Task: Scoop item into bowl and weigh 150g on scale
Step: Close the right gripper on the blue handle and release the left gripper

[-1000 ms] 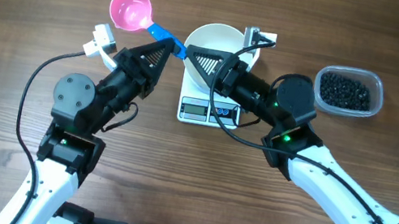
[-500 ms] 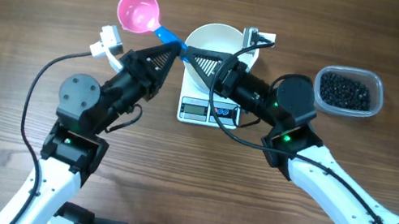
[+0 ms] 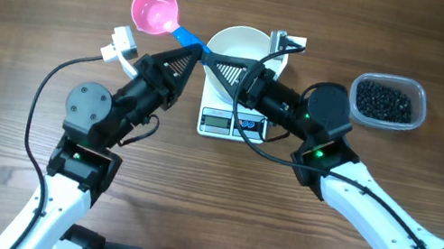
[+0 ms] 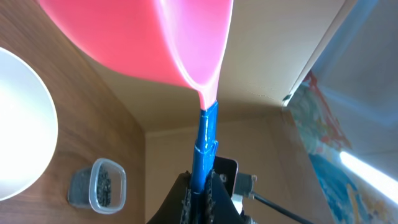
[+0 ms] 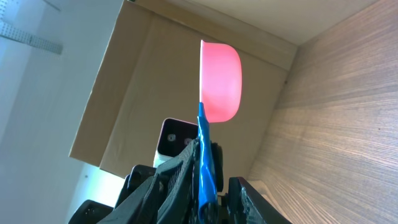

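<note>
The scoop has a pink cup [image 3: 152, 10] and a blue handle [image 3: 186, 39]. My left gripper [image 3: 188, 54] is shut on that handle, and the left wrist view shows its fingers [image 4: 200, 186] clamped on the blue handle [image 4: 206, 143] below the pink cup [image 4: 143, 43]. My right gripper [image 3: 212, 57] reaches over the white bowl [image 3: 242, 38], which sits on the scale [image 3: 231, 124]. Its jaws [image 5: 214, 180] straddle the handle's end [image 5: 204, 162]; the handle lies against one finger, with a gap to the other. The black beads fill a clear tub [image 3: 385, 101] at the right.
A white wrist camera and its cable [image 3: 117, 44] are mounted on the left arm. A small metal wrist camera is mounted on the right arm. The right arm [image 3: 323, 124] crosses the space between scale and tub. Bare wooden tabletop [image 3: 13, 60] stretches to the left.
The left arm has carried the scoop a little to the right, bringing the handle's end between the right jaws. The right jaws have narrowed around the handle.
</note>
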Motion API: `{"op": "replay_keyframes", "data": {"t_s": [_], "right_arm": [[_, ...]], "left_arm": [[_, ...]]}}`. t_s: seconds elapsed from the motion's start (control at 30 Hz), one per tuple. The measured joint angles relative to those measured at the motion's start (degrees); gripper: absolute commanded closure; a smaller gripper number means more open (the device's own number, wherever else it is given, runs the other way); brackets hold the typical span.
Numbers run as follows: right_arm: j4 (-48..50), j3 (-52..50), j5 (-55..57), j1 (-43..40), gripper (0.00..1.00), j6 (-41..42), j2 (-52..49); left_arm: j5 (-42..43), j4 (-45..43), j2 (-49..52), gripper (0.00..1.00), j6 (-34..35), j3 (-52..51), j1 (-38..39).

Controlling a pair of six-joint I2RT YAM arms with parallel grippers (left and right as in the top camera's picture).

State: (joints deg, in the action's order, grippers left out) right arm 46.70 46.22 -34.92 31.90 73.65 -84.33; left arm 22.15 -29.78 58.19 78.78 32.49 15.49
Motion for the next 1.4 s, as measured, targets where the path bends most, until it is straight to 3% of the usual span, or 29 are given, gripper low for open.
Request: {"op": "replay_keyframes", "data": {"t_s": [0.63, 1.0, 1.07, 1.17, 1.23, 1.4], "right_arm": [[-0.1, 0.0, 0.0, 0.0, 0.77, 0.0, 0.0], [-0.4, 0.0, 0.0, 0.0, 0.96, 0.2, 0.0], [-0.4, 0.0, 0.0, 0.0, 0.96, 0.2, 0.0], [-0.4, 0.0, 0.0, 0.0, 0.96, 0.2, 0.0], [-0.3, 0.0, 0.0, 0.0, 0.96, 0.2, 0.0], [-0.3, 0.0, 0.0, 0.0, 0.96, 0.2, 0.0]], "left_arm": [[0.0, -0.3, 0.0, 0.95, 0.0, 0.0, 1.7], [0.0, -0.5, 0.0, 0.91, 0.0, 0.0, 1.7], [0.0, -0.5, 0.0, 0.86, 0.0, 0.0, 1.7], [0.0, -0.5, 0.0, 0.71, -0.1, 0.0, 1.7], [0.0, -0.3, 0.0, 0.55, 0.1, 0.0, 1.7], [0.0, -0.2, 0.0, 0.49, 0.0, 0.0, 1.8]]}}
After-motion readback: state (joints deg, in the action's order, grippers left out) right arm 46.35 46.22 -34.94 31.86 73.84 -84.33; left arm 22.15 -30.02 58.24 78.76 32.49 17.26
